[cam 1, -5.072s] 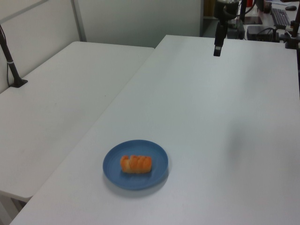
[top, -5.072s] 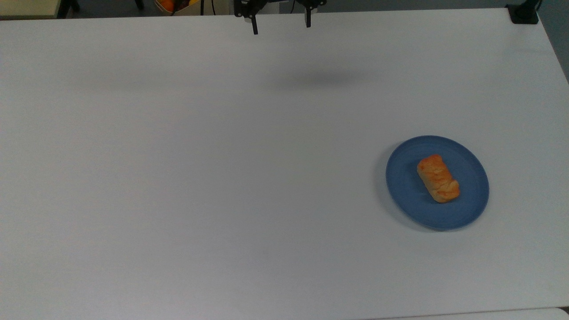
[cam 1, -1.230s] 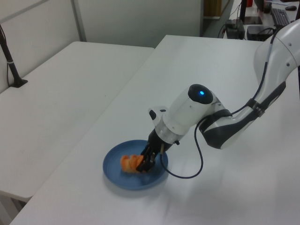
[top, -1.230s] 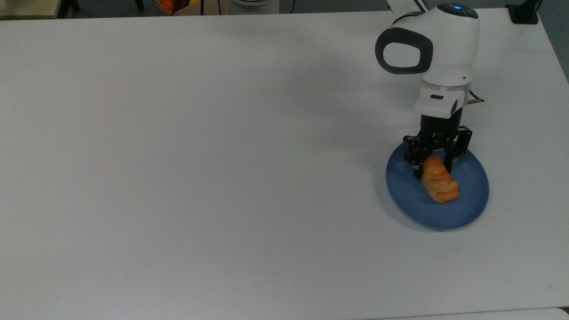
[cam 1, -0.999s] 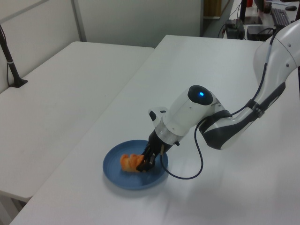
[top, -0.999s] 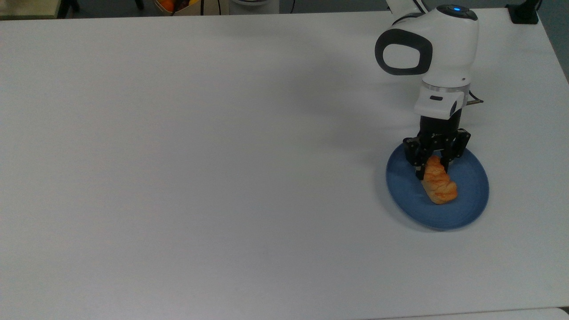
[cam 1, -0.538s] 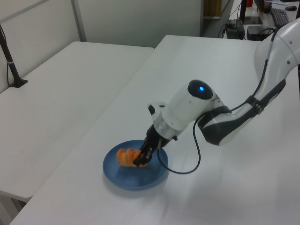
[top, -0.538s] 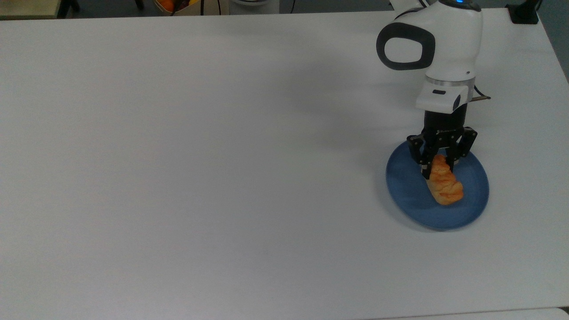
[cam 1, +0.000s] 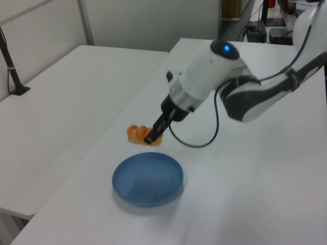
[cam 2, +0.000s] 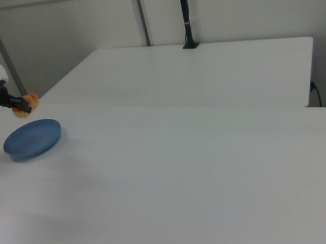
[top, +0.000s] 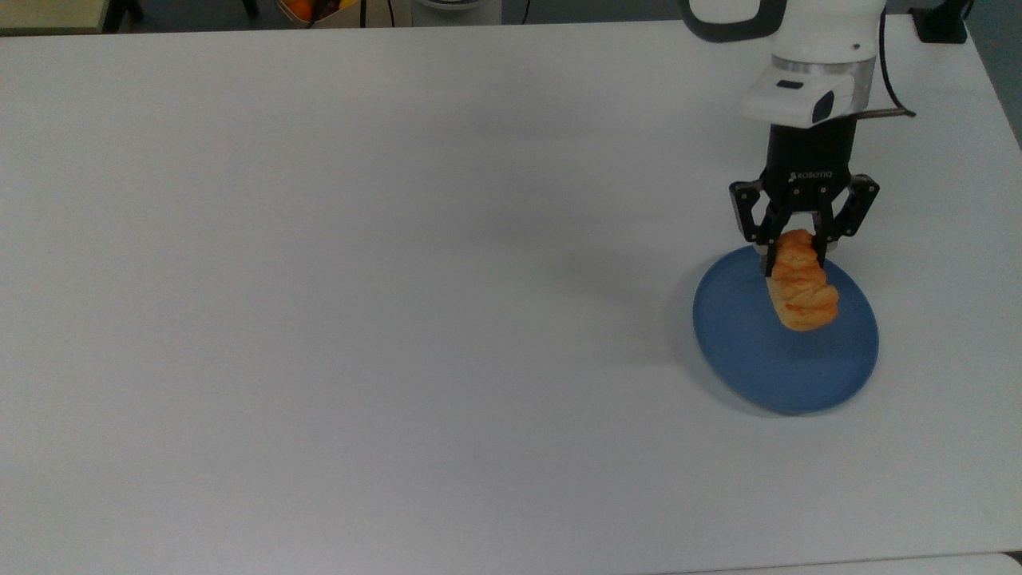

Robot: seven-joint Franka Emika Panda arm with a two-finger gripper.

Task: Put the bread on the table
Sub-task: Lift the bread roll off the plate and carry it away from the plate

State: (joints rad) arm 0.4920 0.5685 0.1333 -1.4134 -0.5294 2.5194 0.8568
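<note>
One legible marking was present — the white word "ROBOTIQ", printed across the black body of the gripper (top: 797,249) just above its finger linkages, as seen in the top view. The lettering was small and ran horizontally. No other text, number, label or sign could be read on any other surface in the top, left or right views.

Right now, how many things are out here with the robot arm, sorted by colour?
Orange: 1, the small oblong golden-orange bun, lifted in the arm's black fingers.
Blue: 1, the round blue plate, bare.
White: 1, the plain white table under it.
Total: 3
</note>
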